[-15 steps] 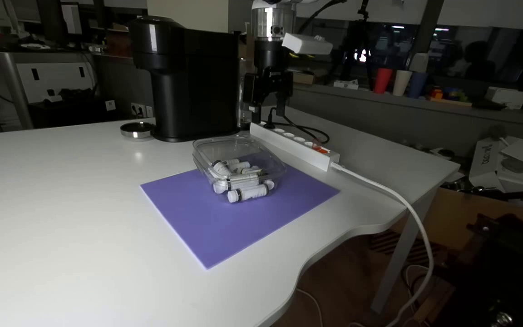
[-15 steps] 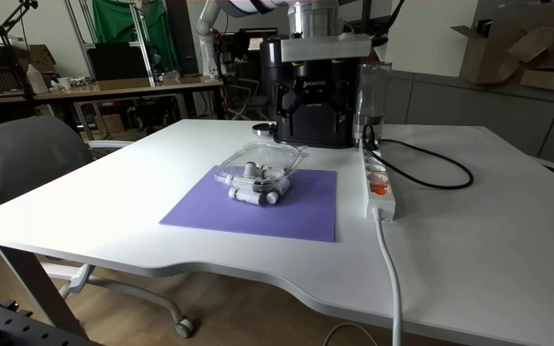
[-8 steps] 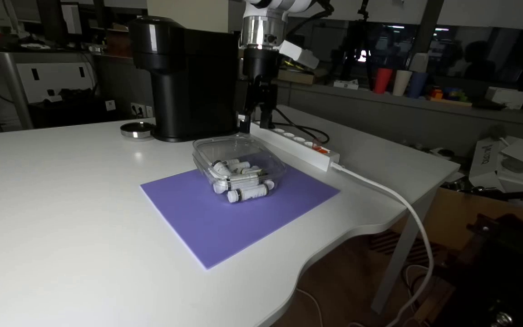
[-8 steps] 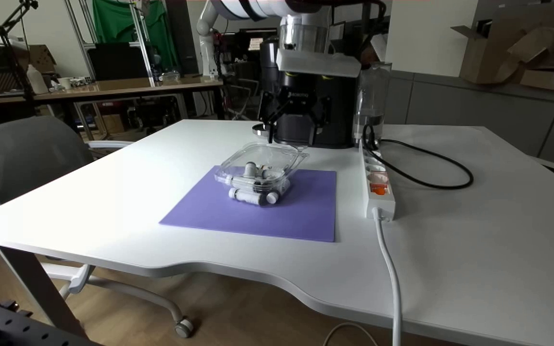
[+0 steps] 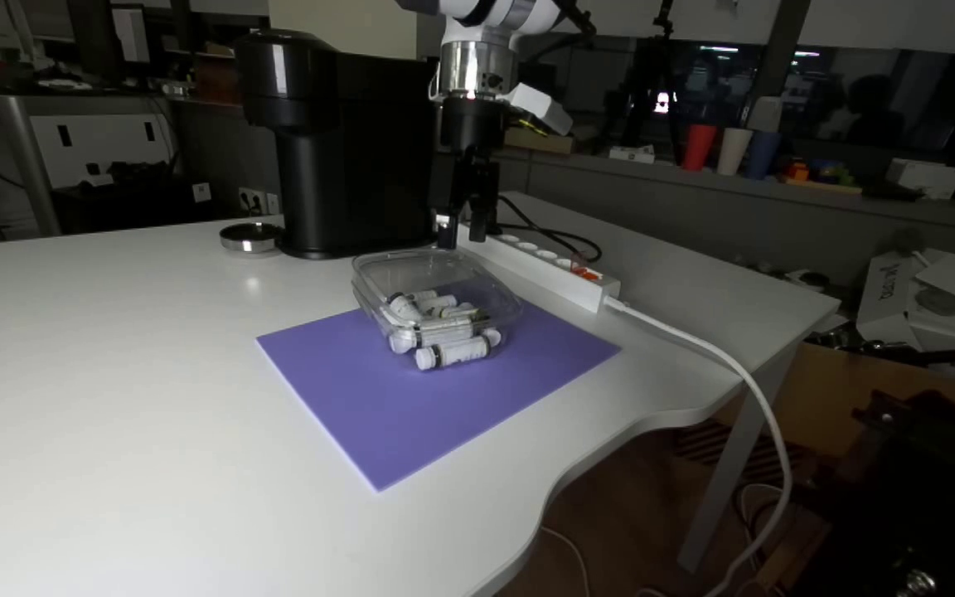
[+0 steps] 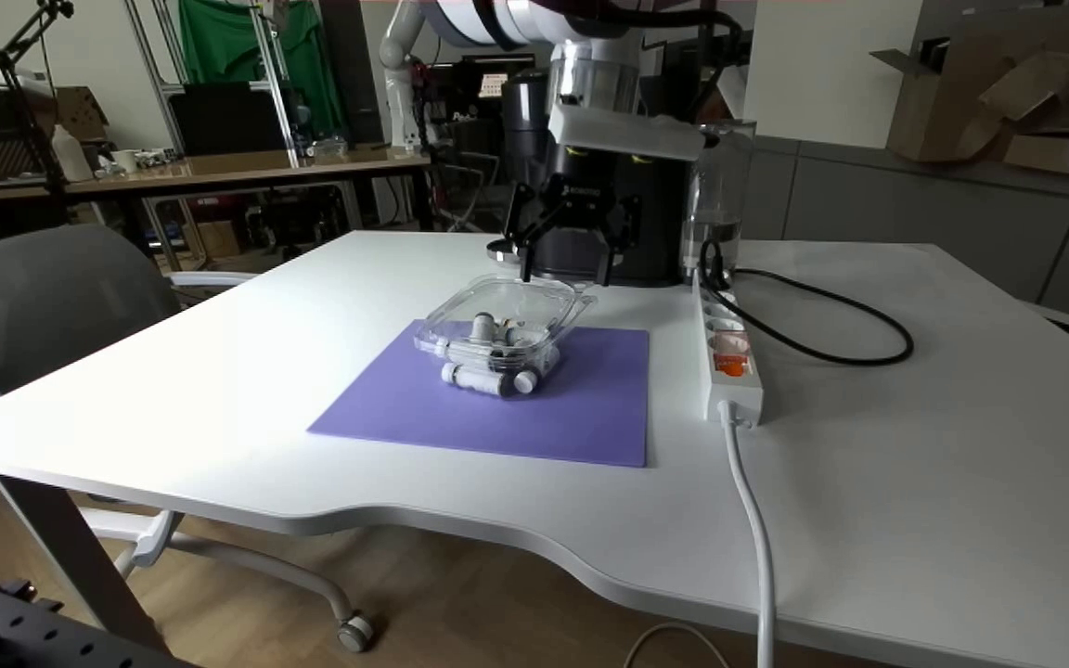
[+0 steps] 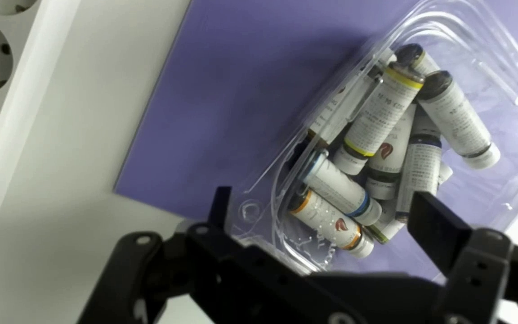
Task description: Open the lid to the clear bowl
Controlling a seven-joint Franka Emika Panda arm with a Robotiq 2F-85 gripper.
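Observation:
The clear bowl (image 5: 380, 319) is a shallow transparent container with several small white-labelled vials inside; it also shows in an exterior view (image 6: 548, 357). The transparent lid (image 5: 436, 264) lies over it, shut as far as I can tell; it also shows in an exterior view (image 6: 521, 289). In the wrist view a corner tab (image 7: 250, 211) with a round bump sticks out between my fingers. My gripper (image 7: 323, 197) is open and empty, pointing down above the bowl's back corner. It shows in both exterior views (image 5: 462, 239) (image 6: 565, 276). I cannot tell whether the fingertips touch the lid.
The bowl stands on a purple mat (image 5: 378, 414). A tall black machine (image 5: 361, 157) and a round metal tin (image 5: 251, 238) stand behind it. A white power strip (image 5: 540, 265) with a cable runs beside the mat. A black cable (image 6: 822, 343) loops on the table.
My gripper has come down and moved toward the bowl's back corner, and its wrist has turned slightly. The bowl, lid and vials have not moved.

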